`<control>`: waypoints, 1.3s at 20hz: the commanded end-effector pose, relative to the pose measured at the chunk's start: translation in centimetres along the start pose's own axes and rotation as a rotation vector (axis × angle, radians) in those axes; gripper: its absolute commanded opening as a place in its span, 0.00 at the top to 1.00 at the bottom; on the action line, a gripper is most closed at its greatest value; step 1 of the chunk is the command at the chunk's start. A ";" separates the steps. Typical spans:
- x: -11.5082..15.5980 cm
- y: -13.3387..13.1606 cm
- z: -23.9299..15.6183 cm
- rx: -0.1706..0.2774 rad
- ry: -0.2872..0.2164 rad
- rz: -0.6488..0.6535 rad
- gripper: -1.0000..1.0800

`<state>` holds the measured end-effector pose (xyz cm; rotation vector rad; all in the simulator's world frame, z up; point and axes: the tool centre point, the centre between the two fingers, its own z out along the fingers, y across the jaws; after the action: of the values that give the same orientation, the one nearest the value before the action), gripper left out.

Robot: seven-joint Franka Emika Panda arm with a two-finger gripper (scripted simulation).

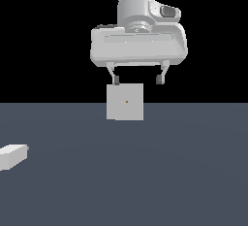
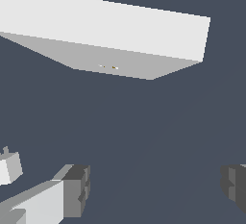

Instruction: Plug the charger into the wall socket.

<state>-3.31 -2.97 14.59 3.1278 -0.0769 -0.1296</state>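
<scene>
The wall socket (image 1: 125,102) is an upright square pale block with a tiny orange dot on its face, up in the air above the dark floor. It fills much of the wrist view (image 2: 105,31). The charger (image 1: 12,155) is a small white elongated block lying on the floor at the exterior view's far left, well away from the socket. A small white piece at the edge of the wrist view (image 2: 9,168) looks like it. My gripper (image 1: 137,79) hangs just above the socket, open and empty. Its dark fingertips (image 2: 77,189) stand wide apart in the wrist view.
A flat dark grey-blue floor (image 1: 169,171) spreads under everything, with a black background behind it. Nothing else shows in either view.
</scene>
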 end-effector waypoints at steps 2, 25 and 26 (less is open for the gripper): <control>0.0 0.0 0.0 0.000 0.000 0.000 0.04; -4.5 -13.3 5.1 0.016 0.142 -0.087 0.04; -4.8 -14.2 5.5 0.017 0.151 -0.093 0.04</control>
<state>-7.36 10.01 9.85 3.1441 0.0554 0.0842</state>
